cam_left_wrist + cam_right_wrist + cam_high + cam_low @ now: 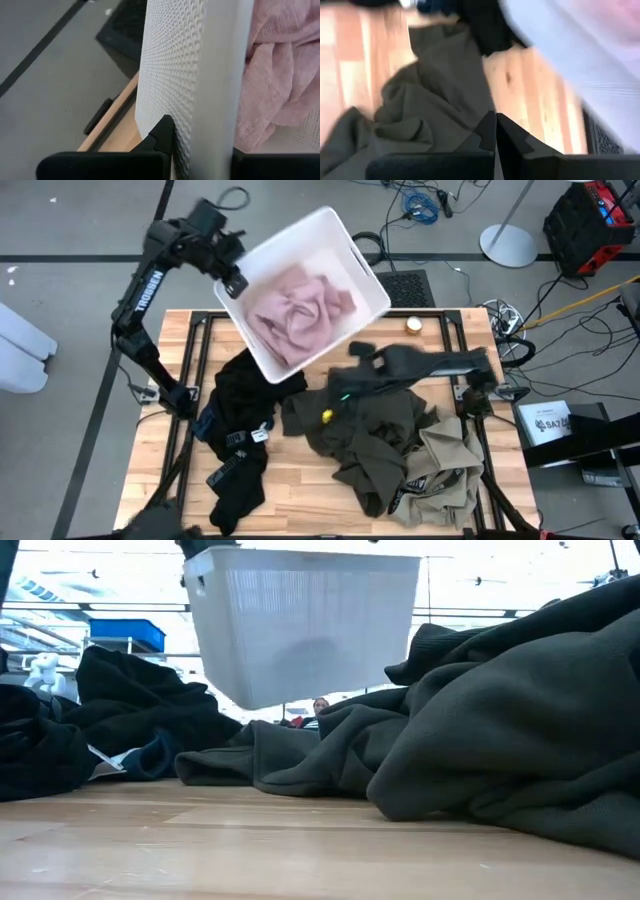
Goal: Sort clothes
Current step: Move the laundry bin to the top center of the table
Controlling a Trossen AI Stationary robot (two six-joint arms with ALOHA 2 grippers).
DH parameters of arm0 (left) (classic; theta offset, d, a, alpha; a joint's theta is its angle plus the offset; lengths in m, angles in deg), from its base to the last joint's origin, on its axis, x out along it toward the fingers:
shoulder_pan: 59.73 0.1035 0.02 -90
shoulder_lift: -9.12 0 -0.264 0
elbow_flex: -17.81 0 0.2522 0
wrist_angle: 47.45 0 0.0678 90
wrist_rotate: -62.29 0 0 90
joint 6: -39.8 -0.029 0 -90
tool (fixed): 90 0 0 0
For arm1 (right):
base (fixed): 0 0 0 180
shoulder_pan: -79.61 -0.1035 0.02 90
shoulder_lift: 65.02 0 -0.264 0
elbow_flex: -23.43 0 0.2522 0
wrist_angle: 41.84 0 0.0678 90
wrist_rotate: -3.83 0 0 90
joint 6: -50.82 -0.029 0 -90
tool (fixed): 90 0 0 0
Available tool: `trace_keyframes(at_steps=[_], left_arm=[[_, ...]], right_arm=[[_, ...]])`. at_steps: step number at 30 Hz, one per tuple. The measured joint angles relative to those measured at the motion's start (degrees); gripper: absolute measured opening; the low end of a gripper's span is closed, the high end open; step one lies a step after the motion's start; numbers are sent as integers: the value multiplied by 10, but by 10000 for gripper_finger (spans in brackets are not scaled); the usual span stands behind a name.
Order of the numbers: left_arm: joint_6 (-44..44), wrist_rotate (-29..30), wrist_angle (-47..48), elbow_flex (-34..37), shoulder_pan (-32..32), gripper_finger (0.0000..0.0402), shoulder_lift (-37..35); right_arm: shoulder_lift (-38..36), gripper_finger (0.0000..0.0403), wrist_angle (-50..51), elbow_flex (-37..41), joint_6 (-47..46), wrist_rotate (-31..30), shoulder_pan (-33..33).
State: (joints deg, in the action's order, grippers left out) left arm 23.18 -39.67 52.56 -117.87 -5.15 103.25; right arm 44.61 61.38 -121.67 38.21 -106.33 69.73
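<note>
Wooden slats are forming the table [300, 480], which is standing on a grey floor with cables and stands lying around it. Beyond the table, in the low view, a bright room is showing, with a blue crate [125, 633] on a shelf and a person [320, 706] far off behind the clothes.

The left gripper [235, 280] is hanging over the table's far left part and pinching the wall of the white bin [355, 265]; the left wrist view is showing its fingers [160, 135] pressing on either side of the textured wall. The bin is hanging tilted in the air, clear of the tabletop, as the low view is showing. The pink garment [300, 308] is lying crumpled inside the bin.

The right gripper [352, 375] is hovering high over the middle of the table, above the olive garment [375, 430], with its fingers [490, 131] pressed together and holding nothing.

The other clothes are lying on the table. The olive garment is spreading across the middle and right. The tan garment [445, 470] is lying at the near right corner, touching the olive one. The black clothes [245, 405] are piling on the left, partly under the bin's lower edge, and a blue piece [207, 423] is showing at their left edge.
</note>
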Motion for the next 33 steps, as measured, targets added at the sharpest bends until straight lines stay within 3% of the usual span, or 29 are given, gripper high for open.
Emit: trace_keyframes(at_steps=[5,12,20,26,33], left_arm=[[-32,5,-52,19,-52,18,37],[-108,1,-131,19,-87,18,101],[-159,-3,-132,-33,-90,18,191],[-178,-47,-71,-102,-95,18,257],[-204,-44,-39,-108,-101,18,273]], right_arm=[[-89,0,-12,-8,-32,-41,1],[-162,0,-40,-8,-47,-44,-14],[-171,0,-36,-7,-50,-49,-31],[-163,0,-27,-7,-49,-53,-30],[-162,0,-23,-6,-48,-53,-30]])
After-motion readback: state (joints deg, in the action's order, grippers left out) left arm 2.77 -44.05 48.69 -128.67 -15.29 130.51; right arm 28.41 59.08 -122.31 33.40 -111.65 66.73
